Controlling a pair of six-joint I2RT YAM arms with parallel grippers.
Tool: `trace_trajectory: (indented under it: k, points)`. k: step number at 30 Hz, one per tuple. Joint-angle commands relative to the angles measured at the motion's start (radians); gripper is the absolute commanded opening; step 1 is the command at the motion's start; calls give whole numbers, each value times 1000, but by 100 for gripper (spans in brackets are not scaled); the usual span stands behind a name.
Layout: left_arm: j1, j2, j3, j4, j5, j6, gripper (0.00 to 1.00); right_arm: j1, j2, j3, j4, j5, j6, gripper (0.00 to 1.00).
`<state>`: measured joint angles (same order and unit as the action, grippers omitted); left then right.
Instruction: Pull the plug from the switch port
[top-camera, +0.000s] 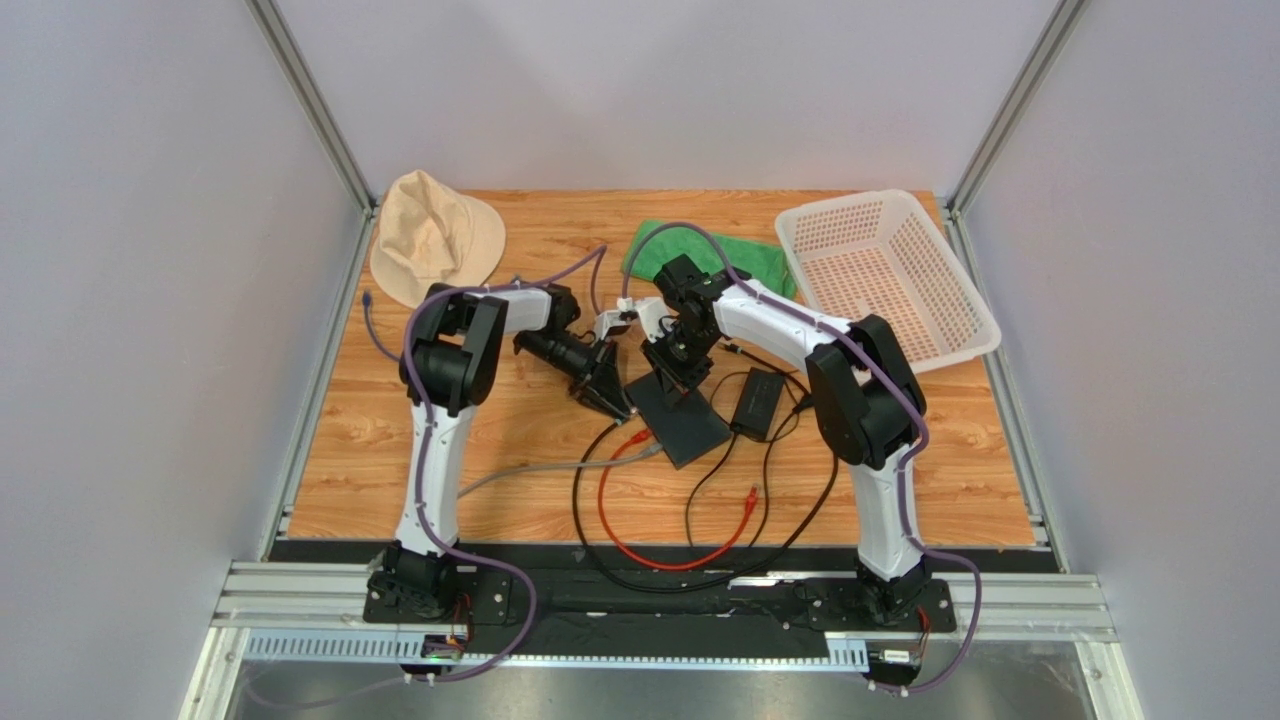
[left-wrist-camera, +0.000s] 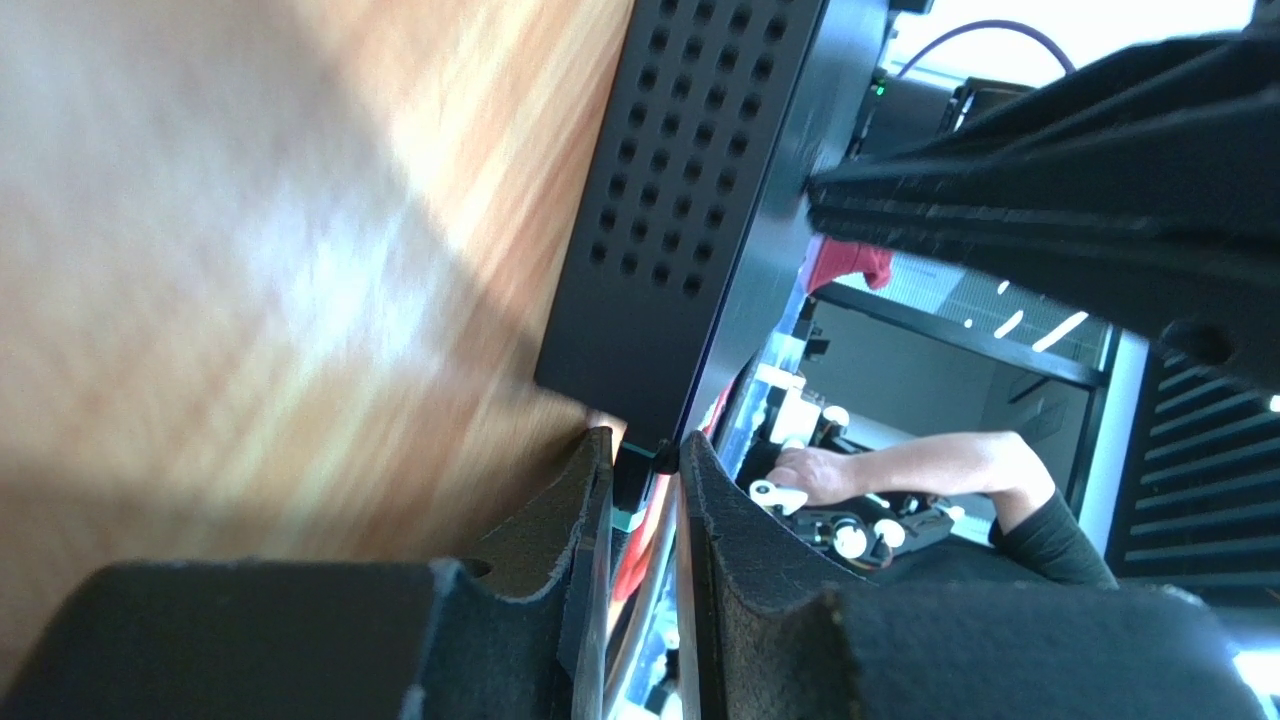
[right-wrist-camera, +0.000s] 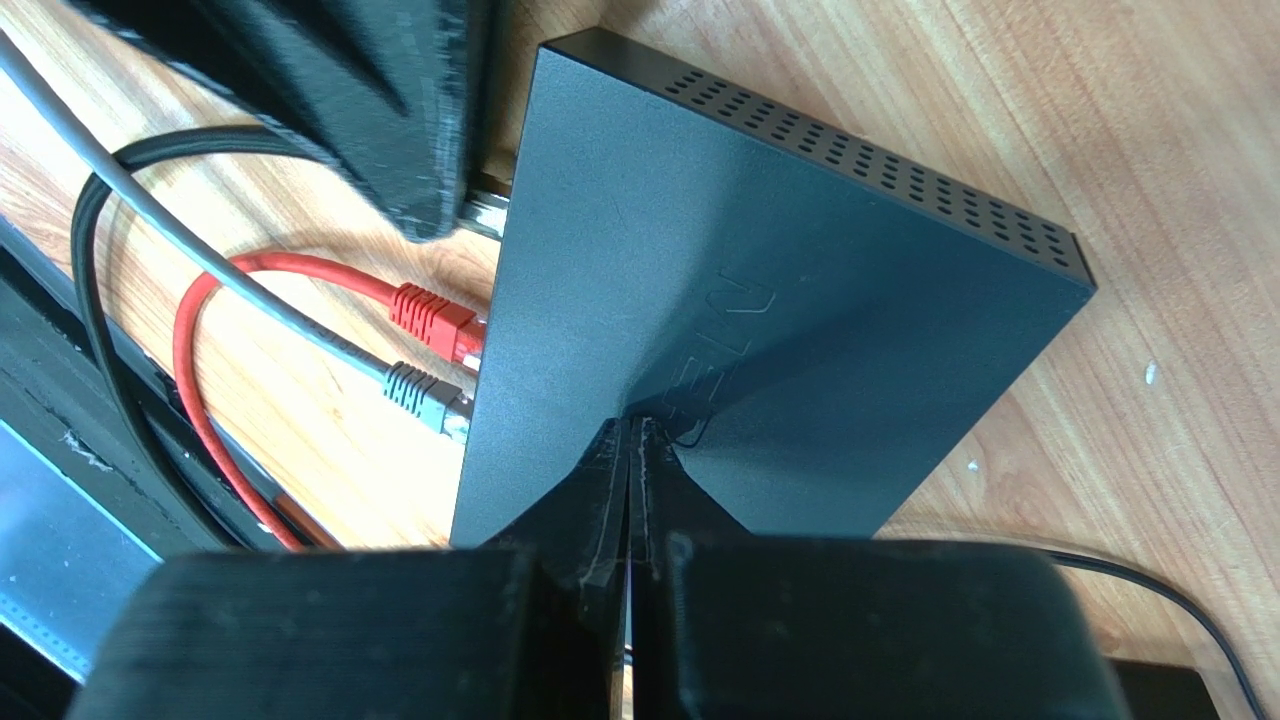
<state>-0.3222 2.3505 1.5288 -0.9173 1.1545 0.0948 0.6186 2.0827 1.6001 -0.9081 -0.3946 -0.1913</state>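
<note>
The flat black switch (top-camera: 688, 432) lies mid-table and also shows in the left wrist view (left-wrist-camera: 676, 180) and the right wrist view (right-wrist-camera: 751, 300). My left gripper (top-camera: 609, 393) is at the switch's left edge. Its fingers are nearly together (left-wrist-camera: 646, 450) on a small plug with a teal boot (left-wrist-camera: 633, 483) at the switch's corner. In the right wrist view this plug (right-wrist-camera: 484, 213) sits just under the left finger. A red plug (right-wrist-camera: 436, 318) and a grey plug (right-wrist-camera: 422, 393) sit in neighbouring ports. My right gripper (top-camera: 672, 380) is shut, its tips (right-wrist-camera: 631, 428) pressed on the switch's top.
A black power adapter brick (top-camera: 756, 402) lies right of the switch. Red (top-camera: 661, 552) and black cables loop toward the near edge, and a grey one runs left. A beige hat (top-camera: 436, 233) is at the back left, a green cloth (top-camera: 706, 252) at the back middle, and a white basket (top-camera: 887, 278) at the back right.
</note>
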Motion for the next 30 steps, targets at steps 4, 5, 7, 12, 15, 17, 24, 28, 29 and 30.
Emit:
trace_trajectory:
  k: [4,5,7,12,15,17,24,28,29,30]
  points:
    - [69,-69,-127,37,-170,66,0,9,89,-40,28,111,-56,0]
    - [68,-79,-131,40,-171,66,0,9,92,-37,29,109,-53,0]
    - [57,-88,-119,54,-180,68,0,9,103,-23,28,106,-50,0]
    - [43,-137,-61,-15,-211,114,0,9,114,1,23,108,-51,0]
    - [77,-215,-16,-60,-298,161,0,9,106,-9,29,108,-57,0]
    - [130,-278,28,-84,-361,190,0,9,103,-9,32,105,-57,0]
    - [287,-316,301,-319,-699,478,0,9,116,35,35,106,-56,0]
    - [302,-245,395,-310,-1030,631,0,10,125,50,35,102,-54,0]
    - [304,-228,415,-296,-1079,646,0,10,128,52,34,100,-56,0]
    - [305,-208,459,-287,-1146,666,0,10,129,57,34,100,-54,0]
